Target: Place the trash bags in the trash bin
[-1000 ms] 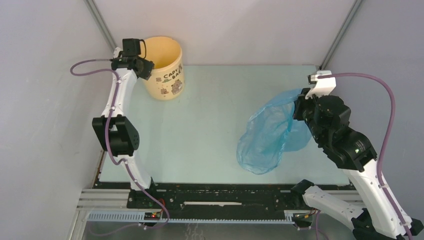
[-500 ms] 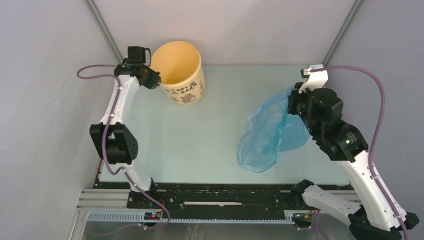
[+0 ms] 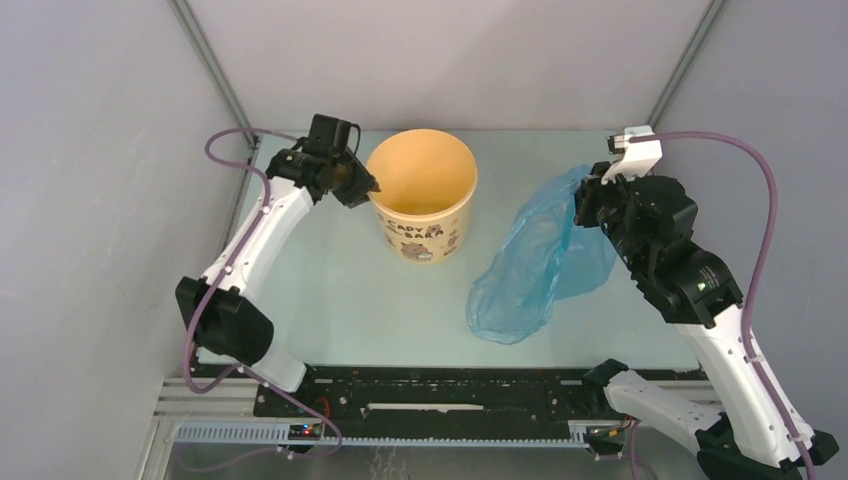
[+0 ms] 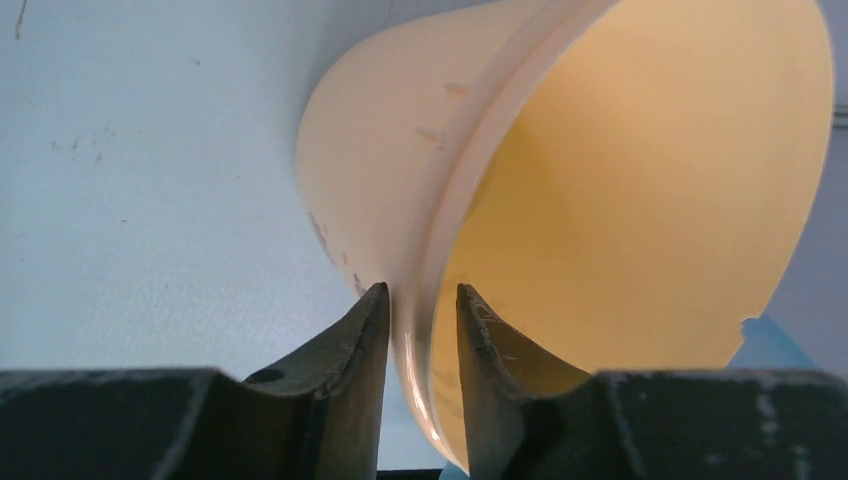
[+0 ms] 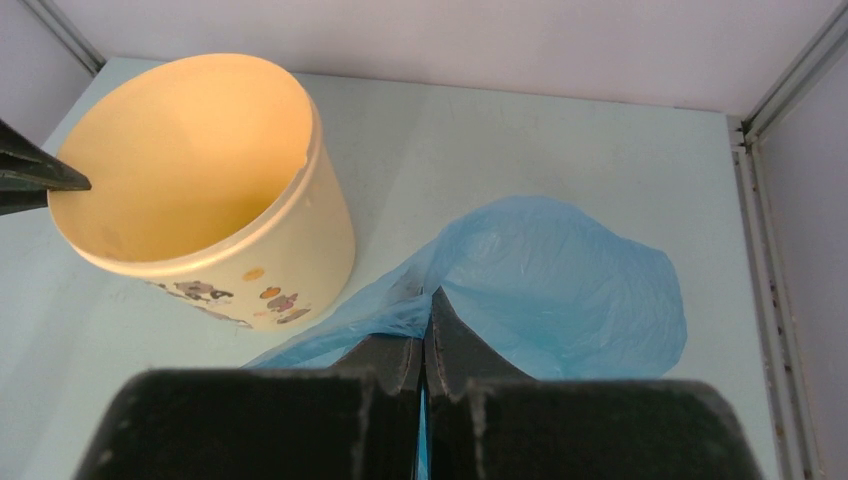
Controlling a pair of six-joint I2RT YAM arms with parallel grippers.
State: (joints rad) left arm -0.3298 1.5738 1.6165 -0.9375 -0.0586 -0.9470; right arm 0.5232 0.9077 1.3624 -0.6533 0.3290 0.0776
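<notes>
The bag (image 3: 530, 270) is the bulkiest thing here. It is a crumpled blue film draped from the right gripper (image 3: 585, 205), whose fingers are pressed together on a fold near its top, and its lower end lies on the table right of centre. The bin (image 3: 420, 240) sits just left of it, mouth up and empty, toward the far middle. I can't tell whether the two touch. The left gripper (image 3: 365, 188) straddles the bin's left rim, one finger outside the wall and one inside.

As I read it, the step is bringing the bag and the bin's mouth together. To do it well, the right arm should lift until the trailing end clears the rim, centre it over the opening, and lower it so the film folds in on itself rather than spilling over the side. The left gripper should hold still without twisting, since a light bin nudged on one side could tip. The film is slippery and springy, so it may need pressing down, and I'd let go only once it is deep inside.

Around them, plain grey walls (image 3: 90, 200) close in three sides, with metal posts (image 3: 205, 50) in the far corners. The table (image 3: 330, 290) is pale, matte blue-green. A black rail (image 3: 440, 395) runs along its near edge, and the left wrist view shows a few faint dark specks (image 4: 85, 145).
</notes>
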